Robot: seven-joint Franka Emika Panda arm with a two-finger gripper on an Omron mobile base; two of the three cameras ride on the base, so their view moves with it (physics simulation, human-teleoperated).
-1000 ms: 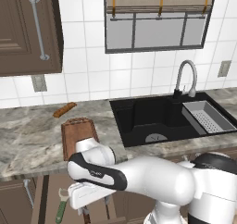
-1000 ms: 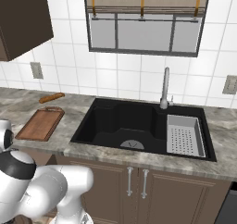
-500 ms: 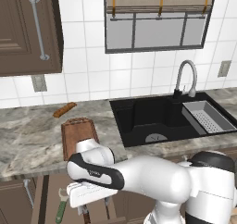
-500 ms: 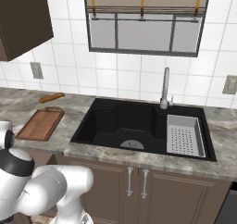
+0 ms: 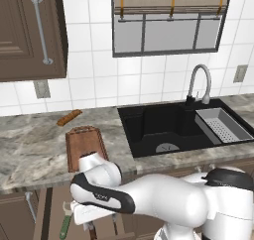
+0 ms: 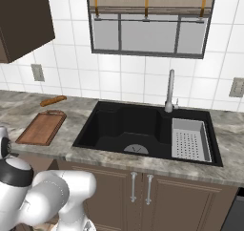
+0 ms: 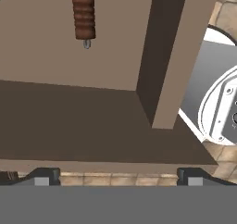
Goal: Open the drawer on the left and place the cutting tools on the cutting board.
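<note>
The drawer (image 5: pixel 42 210) under the left counter stands pulled out. In it lies a peeler (image 5: pixel 65 225) with a green handle and white head. My gripper (image 5: pixel 103 227) hangs low over the drawer, just right of the peeler, open and empty. In the hand view the fingertips (image 7: pixel 44 177) stand wide apart at the drawer's front edge. A tool with a brown ribbed handle (image 7: pixel 84 15) lies at the far end there. The reddish-brown cutting board (image 5: pixel 85 146) (image 6: pixel 42 128) rests bare on the counter above.
An orange-brown bread stick (image 5: pixel 69 117) (image 6: pixel 53 100) lies behind the board by the wall. A black sink (image 5: pixel 168 127) with a grey rack (image 6: pixel 189 138) sits to the right. The drawer's inner side wall (image 7: pixel 171 56) rises right of my gripper. An upper cabinet (image 5: pixel 30 30) hangs at left.
My arm has sunk a little lower toward the open drawer. The gripper stays open, and the peeler and board have not moved.
</note>
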